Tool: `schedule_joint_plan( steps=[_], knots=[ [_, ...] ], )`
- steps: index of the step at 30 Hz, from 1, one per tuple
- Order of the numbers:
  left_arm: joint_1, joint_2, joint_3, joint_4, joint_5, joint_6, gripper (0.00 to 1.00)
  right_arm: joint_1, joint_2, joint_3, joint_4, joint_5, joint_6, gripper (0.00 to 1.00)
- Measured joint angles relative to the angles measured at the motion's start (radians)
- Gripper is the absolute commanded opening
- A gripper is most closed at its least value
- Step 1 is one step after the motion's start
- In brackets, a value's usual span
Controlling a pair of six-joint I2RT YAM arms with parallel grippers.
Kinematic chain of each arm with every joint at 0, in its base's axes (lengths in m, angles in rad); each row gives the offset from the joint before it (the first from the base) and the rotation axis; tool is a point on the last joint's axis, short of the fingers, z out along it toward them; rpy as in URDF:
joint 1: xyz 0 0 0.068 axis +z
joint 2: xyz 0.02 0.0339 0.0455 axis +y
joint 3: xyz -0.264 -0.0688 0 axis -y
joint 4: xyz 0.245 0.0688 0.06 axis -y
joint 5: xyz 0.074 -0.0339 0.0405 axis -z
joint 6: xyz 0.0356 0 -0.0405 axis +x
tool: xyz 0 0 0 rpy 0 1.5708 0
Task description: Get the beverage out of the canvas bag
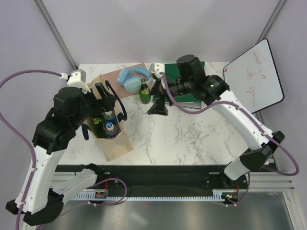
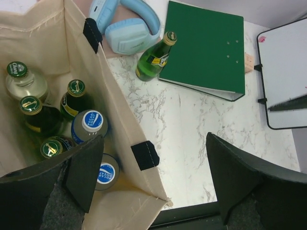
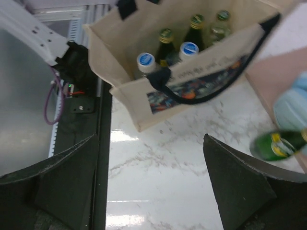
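Note:
The beige canvas bag (image 1: 115, 143) with navy handles stands open at the table's front left. It also shows in the left wrist view (image 2: 127, 139) and the right wrist view (image 3: 134, 100). It holds several bottles: green ones with gold caps (image 2: 76, 88) and two blue-capped Pocari Sweat bottles (image 2: 92, 120). My left gripper (image 1: 104, 99) is open above the bag's mouth. In its wrist view the left gripper (image 2: 156, 184) straddles the bag's right wall, one finger (image 2: 86, 172) over the bottles. My right gripper (image 1: 158, 103) is open and empty over the table's middle, beside a green bottle (image 1: 145, 92) standing outside the bag.
Blue headphones (image 1: 133, 77) lie on a brown mat at the back. A green binder (image 1: 184, 76) lies at the back right, under the right arm. A whiteboard (image 1: 252, 74) leans at the far right. The table's front edge (image 1: 163, 165) is close to the bag.

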Motion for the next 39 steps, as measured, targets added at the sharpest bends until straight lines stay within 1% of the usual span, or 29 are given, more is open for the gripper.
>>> schedule_joint_plan(
  steps=[1, 3, 4, 7, 10, 14, 23, 28, 34, 39],
  knots=[
    [0.0, 0.003, 0.006, -0.007, -0.008, -0.003, 0.92, 0.045, 0.023, 0.032, -0.007, 0.001, -0.008, 0.93],
    [0.0, -0.011, 0.013, -0.02, -0.022, -0.013, 0.91, 0.14, 0.071, 0.089, -0.011, 0.003, -0.021, 0.9],
    [0.0, -0.028, 0.014, -0.026, -0.035, -0.022, 0.91, 0.179, 0.095, 0.108, -0.008, 0.004, -0.026, 0.85],
    [0.0, -0.106, 0.019, -0.055, -0.071, -0.054, 0.91, 0.285, 0.162, 0.135, 0.023, 0.009, -0.025, 0.8],
    [0.0, -0.192, 0.044, -0.101, -0.113, -0.085, 0.91, 0.354, 0.228, 0.155, 0.055, 0.024, -0.026, 0.76],
    [0.0, -0.275, 0.065, -0.143, -0.159, -0.114, 0.91, 0.415, 0.327, 0.21, 0.084, 0.069, -0.03, 0.75],
    [0.0, -0.286, 0.057, -0.219, -0.207, -0.134, 0.91, 0.428, 0.481, 0.314, 0.117, 0.194, -0.073, 0.74],
    [0.0, -0.287, 0.05, -0.225, -0.216, -0.134, 0.91, 0.427, 0.515, 0.318, 0.117, 0.248, -0.093, 0.7],
    [0.0, -0.296, 0.047, -0.228, -0.219, -0.134, 0.91, 0.428, 0.526, 0.316, 0.117, 0.296, -0.115, 0.7],
    [0.0, -0.306, 0.046, -0.243, -0.219, -0.135, 0.91, 0.428, 0.547, 0.316, 0.118, 0.319, -0.129, 0.67]
  ],
)
